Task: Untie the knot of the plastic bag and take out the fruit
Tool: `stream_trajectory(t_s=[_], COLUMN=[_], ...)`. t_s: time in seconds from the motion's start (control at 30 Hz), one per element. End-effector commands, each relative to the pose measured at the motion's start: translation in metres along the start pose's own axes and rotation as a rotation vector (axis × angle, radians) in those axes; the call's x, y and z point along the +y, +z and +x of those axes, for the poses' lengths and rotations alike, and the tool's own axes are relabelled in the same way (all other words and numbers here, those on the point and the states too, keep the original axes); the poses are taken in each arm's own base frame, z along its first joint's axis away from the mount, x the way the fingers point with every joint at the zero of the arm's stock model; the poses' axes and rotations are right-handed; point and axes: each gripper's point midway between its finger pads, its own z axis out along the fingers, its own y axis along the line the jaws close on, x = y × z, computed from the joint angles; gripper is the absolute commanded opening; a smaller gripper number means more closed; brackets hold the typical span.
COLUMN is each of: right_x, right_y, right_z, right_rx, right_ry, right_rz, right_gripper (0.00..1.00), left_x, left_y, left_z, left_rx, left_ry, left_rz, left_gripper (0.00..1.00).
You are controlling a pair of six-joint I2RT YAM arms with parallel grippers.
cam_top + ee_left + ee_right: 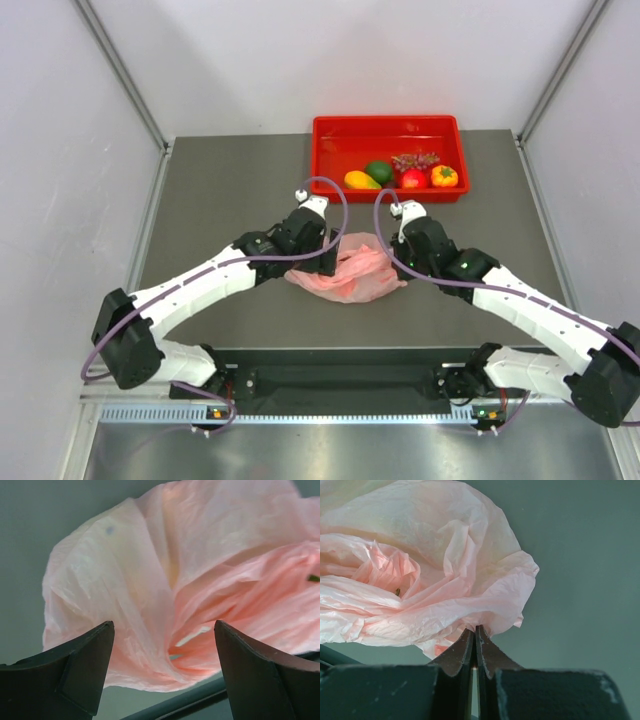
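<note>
Plastic bag crumpled mid-table, knot not discernible, contents hidden by folds; right gripper at its 3 o'clock pinched closed on a bag edge, left gripper at 9 spread wide, red tray at 12.

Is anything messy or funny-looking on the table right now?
Nothing looks spilled or broken. The bag is just a crumpled pink heap on the table between the two arms, which is normal for thin plastic. Some fruit sits inside the red tray at the back.
</note>
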Motion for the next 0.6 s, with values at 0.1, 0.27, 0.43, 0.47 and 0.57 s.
stream_trajectory(t_s=[0.1, 0.27, 0.43, 0.47, 0.57], right_x=[-0.003, -0.031, -0.062, -0.065, -0.074], right_y=[-0.006, -0.010, -0.020, -0.021, -0.028], right_z=[-0.020, -0.015, -0.010, -0.010, -0.011], right_rx=[-0.074, -0.086, -0.114, -0.119, -0.135], right_ry=[0.044, 0.146, 0.260, 0.271, 0.299], right_rz=[0.044, 0.156, 0.249, 0.258, 0.271], right_gripper=[0.00, 0.00, 0.12, 0.16, 0.36], left_x=[0.043, 0.069, 0.103, 0.106, 0.099], left_y=[-0.005, -0.021, -0.032, -0.033, -0.049], left_z=[-0.001, -0.019, -0.025, -0.023, -0.036], left_rx=[-0.007, -0.081, -0.107, -0.109, -0.198], left_ry=[0.088, 0.073, 0.018, 0.007, -0.049], left_rz=[-0.226, -0.284, -0.329, -0.325, -0.218], left_gripper=[0.68, 0.25, 0.04, 0.04, 0.05])
